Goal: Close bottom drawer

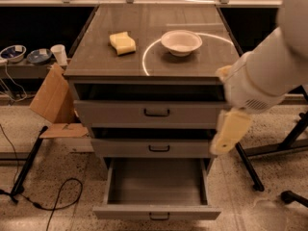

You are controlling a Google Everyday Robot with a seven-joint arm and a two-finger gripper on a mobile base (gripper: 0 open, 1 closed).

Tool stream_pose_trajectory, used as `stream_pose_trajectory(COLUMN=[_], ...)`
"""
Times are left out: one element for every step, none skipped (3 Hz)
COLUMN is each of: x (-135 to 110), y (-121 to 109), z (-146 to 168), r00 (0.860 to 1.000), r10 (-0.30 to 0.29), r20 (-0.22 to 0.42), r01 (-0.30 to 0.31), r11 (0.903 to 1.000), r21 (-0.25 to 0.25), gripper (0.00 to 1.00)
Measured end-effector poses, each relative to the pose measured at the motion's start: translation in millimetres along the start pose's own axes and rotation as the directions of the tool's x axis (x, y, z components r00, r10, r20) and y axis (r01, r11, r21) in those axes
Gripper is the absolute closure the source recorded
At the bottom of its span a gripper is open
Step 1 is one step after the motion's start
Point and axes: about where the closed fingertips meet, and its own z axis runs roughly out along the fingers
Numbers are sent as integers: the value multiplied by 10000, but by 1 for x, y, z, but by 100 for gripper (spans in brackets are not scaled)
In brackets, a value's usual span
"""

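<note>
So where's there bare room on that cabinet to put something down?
The cabinet top is bare behind the sponge and bowl, and along its front edge. The open bottom drawer looks bare too. The top is bare at the right too, and the claw hangs by the middle drawer.

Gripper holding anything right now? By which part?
Nothing. The gripper hangs free right of the middle drawer, apart from the open bottom drawer.
</note>
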Motion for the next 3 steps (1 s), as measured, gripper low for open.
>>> stream_pose_trajectory(x=[-17, -33, -52], y=[33, 66, 88], z=[79, 162, 247], r00=[9989, 9984, 9979], r10=[-162, -180, -397], r20=[447, 530, 513], r01=[185, 232, 456], r11=[9985, 9949, 9919], r21=[-515, -980, -1185], gripper=[0, 0, 0])
